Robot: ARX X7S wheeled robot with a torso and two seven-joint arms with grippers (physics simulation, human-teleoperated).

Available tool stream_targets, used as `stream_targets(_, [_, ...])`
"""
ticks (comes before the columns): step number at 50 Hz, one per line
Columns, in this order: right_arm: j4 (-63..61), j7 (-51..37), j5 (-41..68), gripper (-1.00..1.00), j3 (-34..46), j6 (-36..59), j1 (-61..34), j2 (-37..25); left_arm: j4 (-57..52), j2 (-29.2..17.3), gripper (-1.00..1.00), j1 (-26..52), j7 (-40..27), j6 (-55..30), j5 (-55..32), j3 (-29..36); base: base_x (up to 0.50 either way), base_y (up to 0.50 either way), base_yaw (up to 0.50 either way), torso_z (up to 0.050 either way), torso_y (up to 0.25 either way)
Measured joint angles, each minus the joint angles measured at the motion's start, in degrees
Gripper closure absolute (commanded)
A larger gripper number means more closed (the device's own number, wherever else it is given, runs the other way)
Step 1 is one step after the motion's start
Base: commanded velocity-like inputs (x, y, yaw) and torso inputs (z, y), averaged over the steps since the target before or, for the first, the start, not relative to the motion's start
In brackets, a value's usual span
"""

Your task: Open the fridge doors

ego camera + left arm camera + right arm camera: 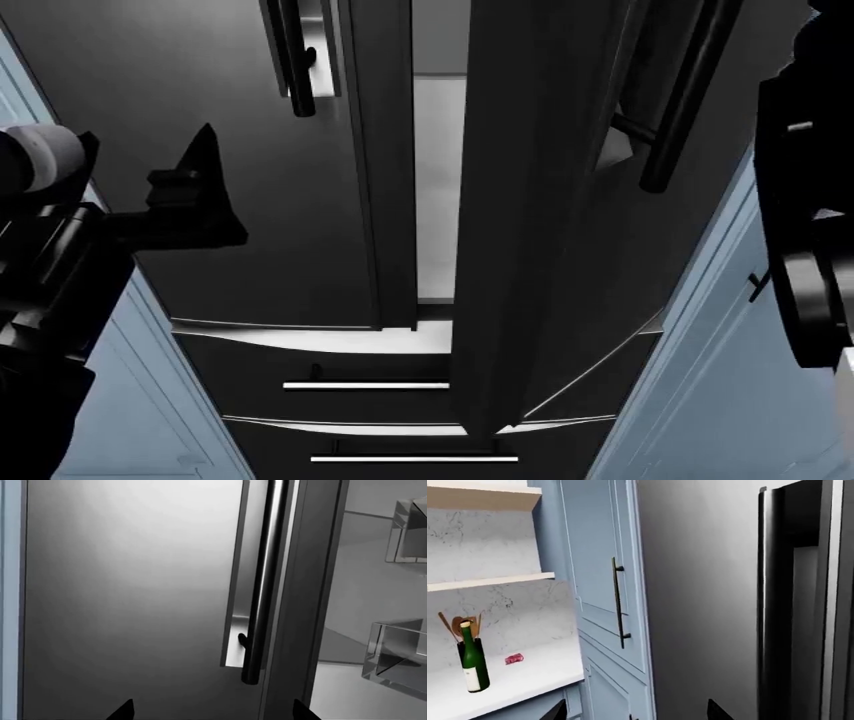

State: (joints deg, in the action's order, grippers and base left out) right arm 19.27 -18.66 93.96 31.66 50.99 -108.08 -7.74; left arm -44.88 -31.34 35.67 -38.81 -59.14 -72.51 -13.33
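The fridge doors are tall and glossy dark grey. The left door (267, 240) looks shut or nearly so, and its vertical bar handle (267, 580) is ahead of my left gripper (213, 712). That gripper is open, holds nothing, and is apart from the handle. The right door (534, 220) is swung partly outward, leaving a bright gap (434, 180) between the doors. Its bar handle (770, 605) shows beside my right gripper (635, 712), which is open, empty and touching nothing. Clear shelf bins (393, 655) show past the left door's edge.
Two wide black drawers with silver handles (367, 385) lie below the doors. Pale blue cabinets flank the fridge, one with a thin black handle (619, 600). A white counter (527, 675) carries a green wine bottle (474, 660), a utensil holder and a small red item (514, 658).
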Motion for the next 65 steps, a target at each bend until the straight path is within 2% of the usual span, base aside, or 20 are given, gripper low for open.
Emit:
stream_targets(13, [21.0, 0.9, -2.8, -1.0, 3.6, -6.6, -6.7, 5.2, 0.2, -0.1, -1.0, -0.5, -0.1, 0.5, -0.2, -0.1, 0.0, 0.0, 0.0, 0.0, 0.0])
stream_targets(18, [25.1, -0.8, 1.4, -1.0, 5.4, -11.0, -8.2, 7.0, 0.1, -0.2, -1.0, -0.6, -0.2, 0.7, -0.4, -0.2, 0.0, 0.0, 0.0, 0.0, 0.0])
stream_targets(28, [4.1, -22.6, 6.1, -1.0, 3.1, -23.5, -2.0, 2.7, 0.2, -0.2, -1.0, -0.8, -0.1, 1.0, -0.1, 0.3, 0.0, 0.0, 0.0, 0.0, -0.003])
stream_targets(37, [-13.5, -41.9, 3.3, -1.0, 1.2, -30.2, 2.5, -3.1, 0.1, -0.3, -1.0, -1.1, 0.0, 1.2, 0.1, 0.6, 0.0, 0.0, 0.0, 0.0, -0.005])
stream_targets(45, [-23.3, -55.8, -1.9, -1.0, -0.1, -33.5, 5.9, -8.7, 0.2, -0.5, -1.0, -1.6, 0.0, 1.5, 0.0, 0.6, 0.0, 0.0, 0.0, 0.0, -0.008])
stream_targets(54, [-33.3, -62.5, -9.2, -1.0, -2.7, -35.3, 12.0, -16.7, 0.5, -0.6, -1.0, -1.8, 0.2, 1.9, 0.6, 0.8, 0.0, 0.0, 0.0, 0.0, -0.004])
stream_targets(65, [-46.2, -65.9, -17.9, -1.0, -8.7, -34.0, 22.9, -32.1, 0.6, -0.7, -1.0, -2.1, 0.5, 2.2, 1.4, 1.3, 0.0, 0.0, 0.0, 0.0, -0.004])
